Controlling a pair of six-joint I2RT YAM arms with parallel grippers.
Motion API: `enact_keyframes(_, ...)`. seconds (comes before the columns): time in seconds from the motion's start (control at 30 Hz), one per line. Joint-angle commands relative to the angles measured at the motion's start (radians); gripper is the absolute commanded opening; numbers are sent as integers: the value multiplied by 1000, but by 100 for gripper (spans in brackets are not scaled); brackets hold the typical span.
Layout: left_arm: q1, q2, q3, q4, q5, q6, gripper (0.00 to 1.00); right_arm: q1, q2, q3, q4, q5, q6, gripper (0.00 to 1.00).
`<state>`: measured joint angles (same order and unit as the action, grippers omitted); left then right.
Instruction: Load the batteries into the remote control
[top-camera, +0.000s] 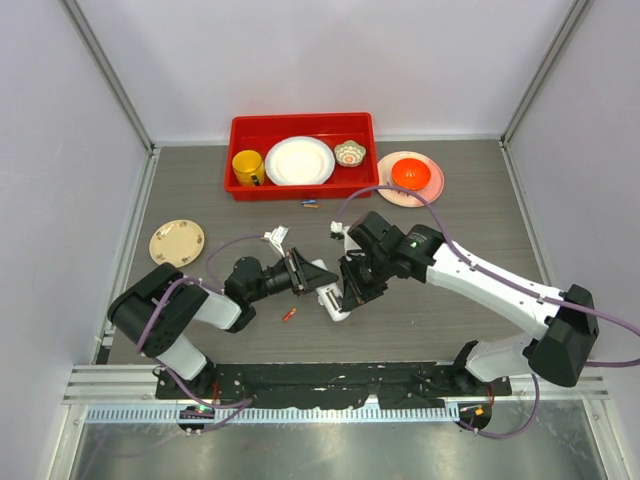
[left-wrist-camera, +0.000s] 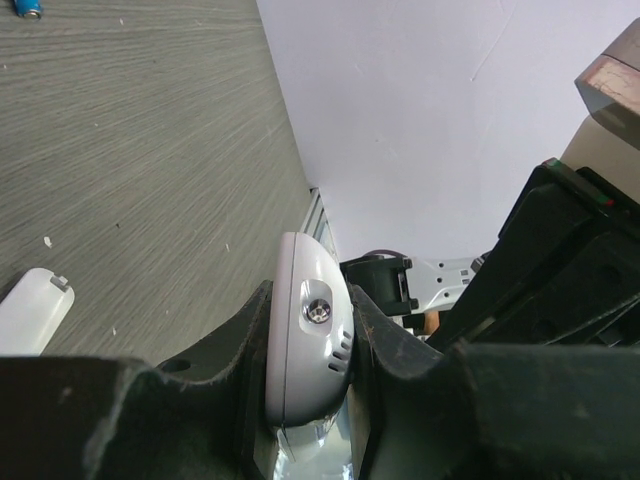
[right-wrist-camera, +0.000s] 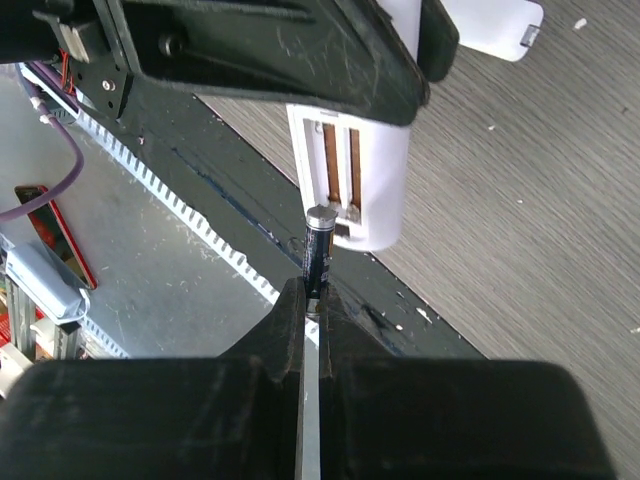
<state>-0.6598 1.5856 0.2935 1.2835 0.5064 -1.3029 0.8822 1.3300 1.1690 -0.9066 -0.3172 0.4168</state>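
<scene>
My left gripper (left-wrist-camera: 306, 352) is shut on the white remote control (left-wrist-camera: 305, 335), gripping its rounded end between both fingers above the table. In the right wrist view the remote control (right-wrist-camera: 352, 185) hangs from the left gripper with its recessed battery slot facing the camera. My right gripper (right-wrist-camera: 312, 300) is shut on a black battery (right-wrist-camera: 318, 250), whose metal tip sits at the lower edge of the slot. From above, both grippers meet at the remote control (top-camera: 333, 300). A red battery (top-camera: 289, 314) lies on the table near the left gripper (top-camera: 318, 280); more batteries (top-camera: 310, 203) lie by the tray.
A red tray (top-camera: 240, 130) with a yellow mug, white plate and small bowl stands at the back. An orange bowl on a pink plate (top-camera: 432, 188) sits right of it, a tan plate (top-camera: 176, 242) at the left. A flat white cover piece (left-wrist-camera: 30, 310) lies on the table.
</scene>
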Motion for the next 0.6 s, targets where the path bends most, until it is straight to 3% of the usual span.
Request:
enact_keyframes(0.0,-8,-7,9,263,18,-9,0,15,31,41,72,-25,5,1)
enact_keyframes(0.57,-18,-27,6,263,53,-24,0,34,100,54,54,-2,-27,1)
